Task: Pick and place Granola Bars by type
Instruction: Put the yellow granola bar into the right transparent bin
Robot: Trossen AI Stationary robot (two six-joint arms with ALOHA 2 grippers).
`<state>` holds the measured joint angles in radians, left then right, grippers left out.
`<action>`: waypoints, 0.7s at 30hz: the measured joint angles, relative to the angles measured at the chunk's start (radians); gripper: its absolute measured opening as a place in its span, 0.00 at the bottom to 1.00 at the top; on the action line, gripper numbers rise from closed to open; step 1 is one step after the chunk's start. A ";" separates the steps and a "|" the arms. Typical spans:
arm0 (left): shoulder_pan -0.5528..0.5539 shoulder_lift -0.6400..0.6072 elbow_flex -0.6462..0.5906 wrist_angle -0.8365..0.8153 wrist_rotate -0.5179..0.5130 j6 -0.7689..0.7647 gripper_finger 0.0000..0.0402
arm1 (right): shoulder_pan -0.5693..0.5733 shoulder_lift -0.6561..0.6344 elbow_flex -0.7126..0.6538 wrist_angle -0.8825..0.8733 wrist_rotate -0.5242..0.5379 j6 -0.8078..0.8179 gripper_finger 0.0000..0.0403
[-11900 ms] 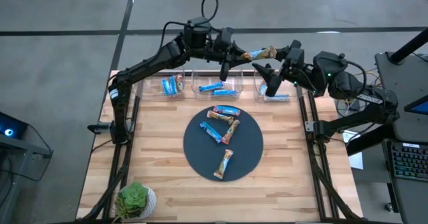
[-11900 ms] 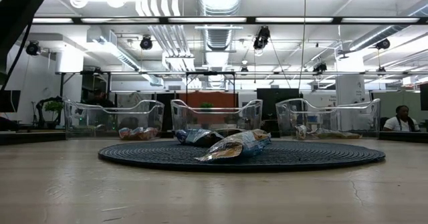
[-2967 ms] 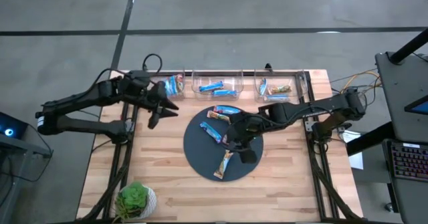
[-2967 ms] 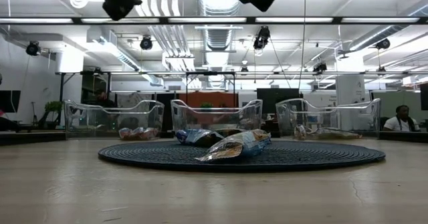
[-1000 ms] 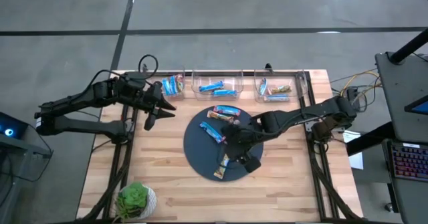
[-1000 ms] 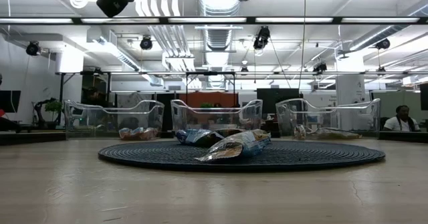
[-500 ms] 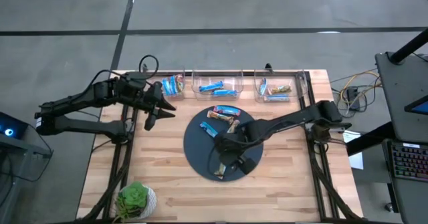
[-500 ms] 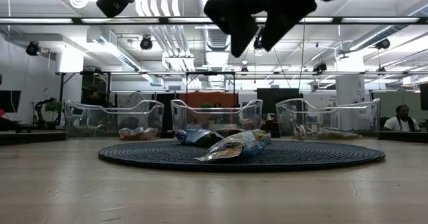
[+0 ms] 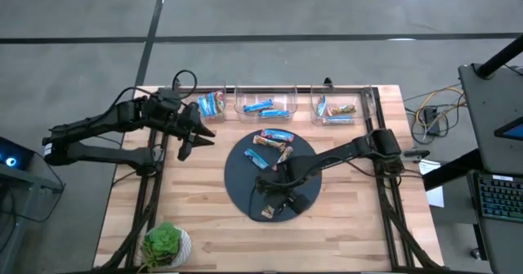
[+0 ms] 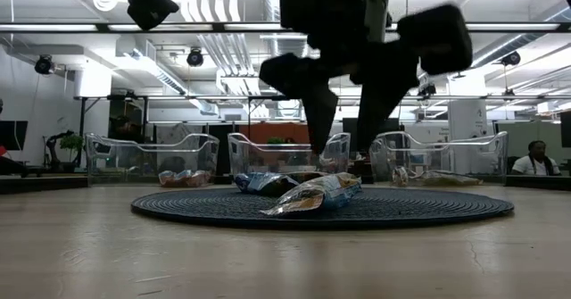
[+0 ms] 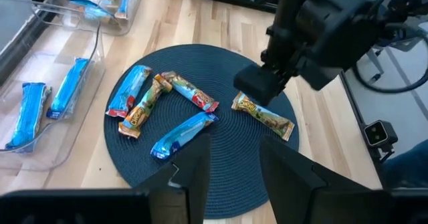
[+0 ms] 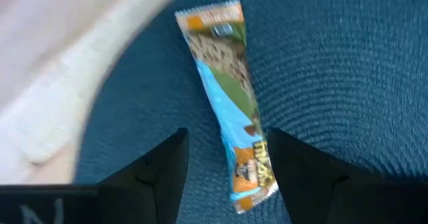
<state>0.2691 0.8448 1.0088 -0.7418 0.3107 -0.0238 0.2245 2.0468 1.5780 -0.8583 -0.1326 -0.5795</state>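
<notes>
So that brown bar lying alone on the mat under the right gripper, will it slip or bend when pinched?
The brown bar wears a shiny wrapper, so it may slip between the right gripper's open fingers. It lies flat and straight on the mat, so probably fairly stiff, with crinkly wrapper ends. It looks light.

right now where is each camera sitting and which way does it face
High view: above the table, looking straight down; both arms show, the right pincer over the dark mat.
Low view: at tabletop height, looking level across; the right pincer hangs open over the mat.
Left wrist view: on the left arm, looking past its own fingers at the mat.
Right wrist view: on the right arm, looking down between its fingers.
Shared: both wrist views show the tan bar.
</notes>
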 joint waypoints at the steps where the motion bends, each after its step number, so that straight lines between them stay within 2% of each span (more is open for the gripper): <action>1: 0.000 0.000 0.000 0.000 0.000 0.000 0.28 | -0.001 0.007 0.000 0.000 0.010 -0.002 0.48; 4: 0.000 0.000 0.000 0.000 0.000 0.000 0.28 | -0.006 0.022 0.000 0.001 0.035 -0.002 0.48; 21: 0.000 0.000 0.000 0.000 0.001 0.001 0.28 | -0.021 0.049 -0.014 0.013 0.031 -0.030 0.48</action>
<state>0.2691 0.8448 1.0088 -0.7418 0.3121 -0.0231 0.2030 2.0960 1.5639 -0.8451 -0.1013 -0.6095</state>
